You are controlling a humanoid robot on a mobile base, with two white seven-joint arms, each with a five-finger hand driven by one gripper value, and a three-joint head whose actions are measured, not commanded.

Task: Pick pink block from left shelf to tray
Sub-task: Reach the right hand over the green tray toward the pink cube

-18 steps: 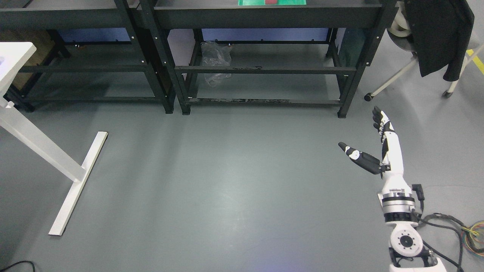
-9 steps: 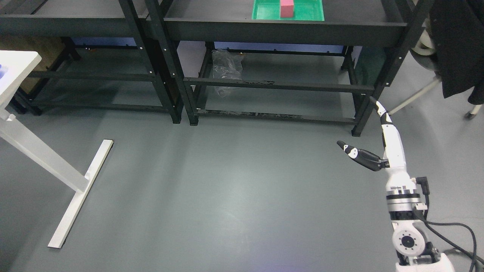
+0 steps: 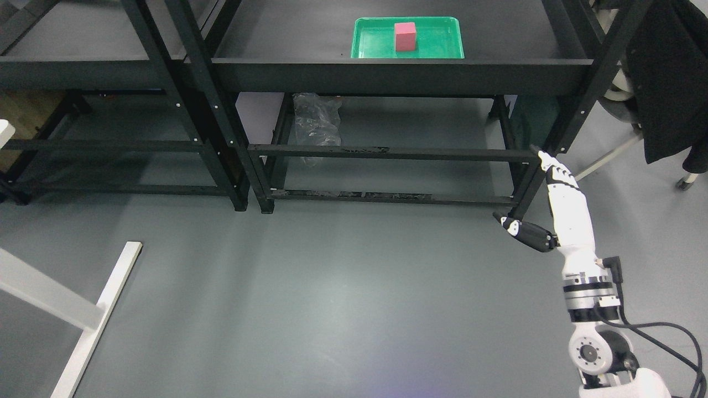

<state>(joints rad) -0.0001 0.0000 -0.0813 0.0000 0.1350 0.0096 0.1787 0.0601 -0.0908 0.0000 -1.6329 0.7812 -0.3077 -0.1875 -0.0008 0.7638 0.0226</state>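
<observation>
Fingers of the right hand are stretched out straight and released, grasping nothing, with the dark thumb splayed off to the left, apart from the others. That hand rises from the lower right on a white forearm with a silver wrist joint, and its fingertips point toward the far side, in front of the right front leg of a black shelf. It hangs over the grey floor, well apart from the task's things. On the top deck of this shelf, at the far side, lies a green tray, its long axis running left to right. The pink block stands upright inside the tray, at about the tray's middle, its flat front face turned toward the near side; it looks close to a cube, a little taller than wide, so no clear long axis can be told. A second black shelf stands to the left, touching or just beside the first. A crumpled clear plastic bag sits on the lower level beneath the tray's shelf. At the near left is a white table leg, and at the far right a dark coat hangs.
</observation>
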